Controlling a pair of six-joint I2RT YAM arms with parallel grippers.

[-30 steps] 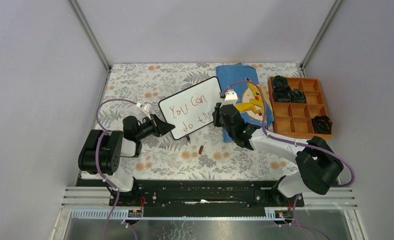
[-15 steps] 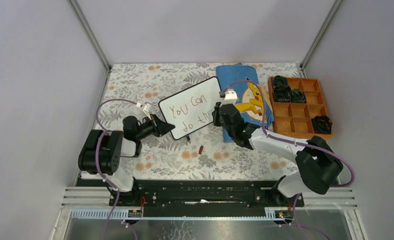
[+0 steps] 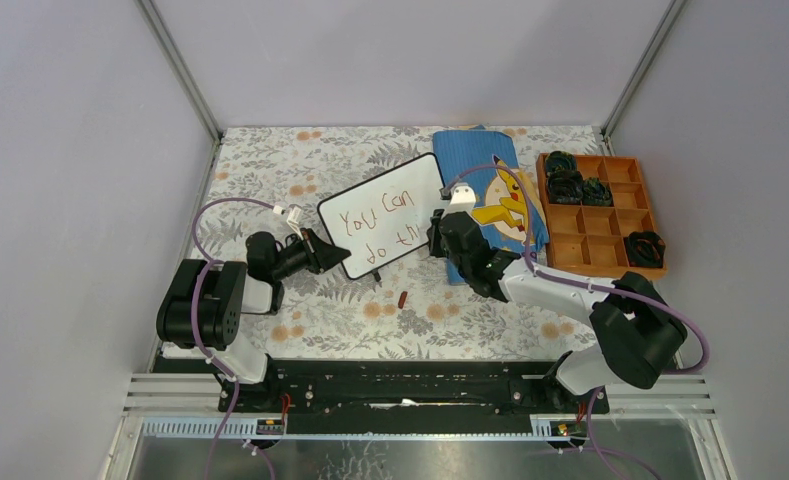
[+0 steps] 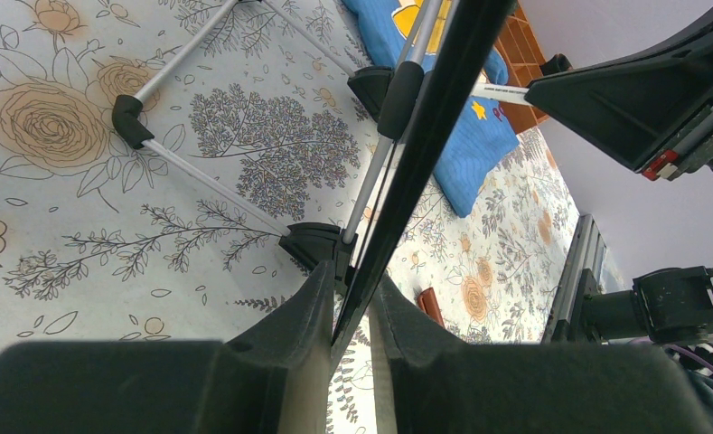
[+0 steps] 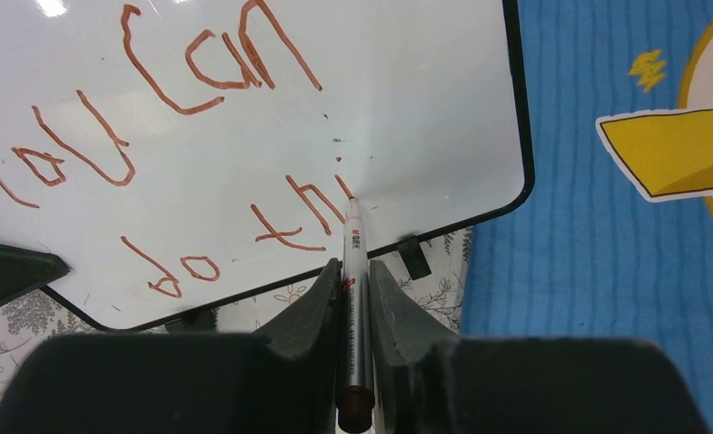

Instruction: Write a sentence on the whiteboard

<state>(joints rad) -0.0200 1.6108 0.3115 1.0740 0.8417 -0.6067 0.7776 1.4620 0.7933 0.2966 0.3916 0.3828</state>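
We find the whiteboard [image 3: 385, 215] near the middle of the flowered table cover [image 3: 300, 170], turned at an angle so that its long side runs from near-left to far-right; from the left wrist view it stands raised on thin metal legs with black feet. On it the sentence [image 5: 199, 136] runs in red-brown strokes in two lines; the upper line reads "You can", and the lower reads "do th" with a short stroke begun just after it.

The tip of a marker [image 5: 354, 271] touches the board at that last stroke; the right gripper [image 5: 353, 268] has its jaws clamped on the marker's barrel, which points straight out between the fingers. The left gripper [image 4: 352, 282] pinches the board's black rim at its near-left corner, one finger on each face.

Just beside the board's right end lies a blue cloth [image 3: 480, 165] with a yellow cartoon figure; the right arm reaches over its near part. Further right sits an orange tray [image 3: 600, 268] with compartments, some holding dark coiled things we cannot identify. A small red-brown cap [image 3: 402, 298] lies on the cover, near the board's front edge and apart from it.
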